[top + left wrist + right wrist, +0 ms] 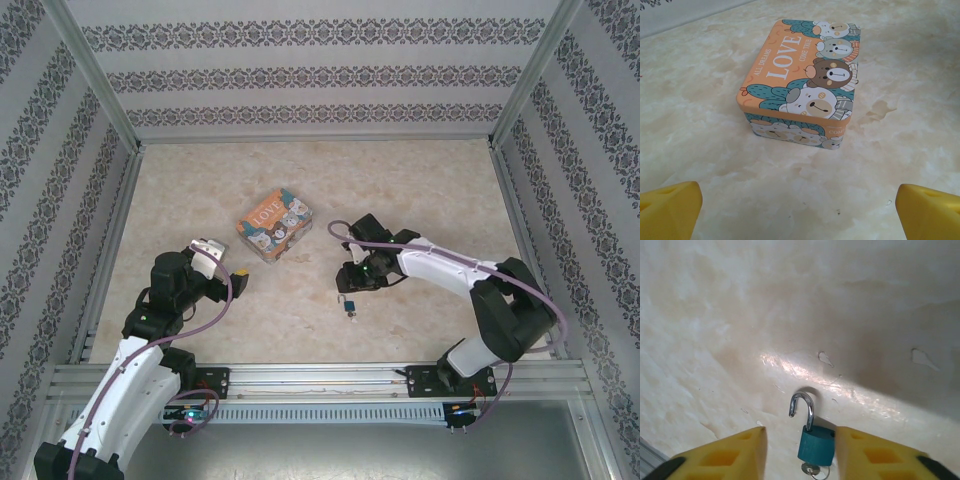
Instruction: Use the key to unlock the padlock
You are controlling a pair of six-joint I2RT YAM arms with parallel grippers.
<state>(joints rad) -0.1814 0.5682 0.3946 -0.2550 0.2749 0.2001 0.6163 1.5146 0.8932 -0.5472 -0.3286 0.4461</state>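
Observation:
The padlock [816,444] is tiny, with a teal-blue body and a silver shackle [804,407] swung open, one leg free of the body. The key [811,470] sticks in its underside. It lies on the table between the yellow fingers of my right gripper [800,440]. The jaws stand parted, with a clear gap on the left and the right finger [875,455] close beside the body. From above, the padlock [349,305] lies just below the right gripper [352,283]. My left gripper [799,200] is open wide and empty, hovering over bare table in front of the box.
A cartoon-printed "LOVE" box [802,80] sits on the marble-look table, mid-table in the top view [274,224]. Patterned walls with metal frame posts enclose the table on three sides. A metal rail [320,378] runs along the near edge.

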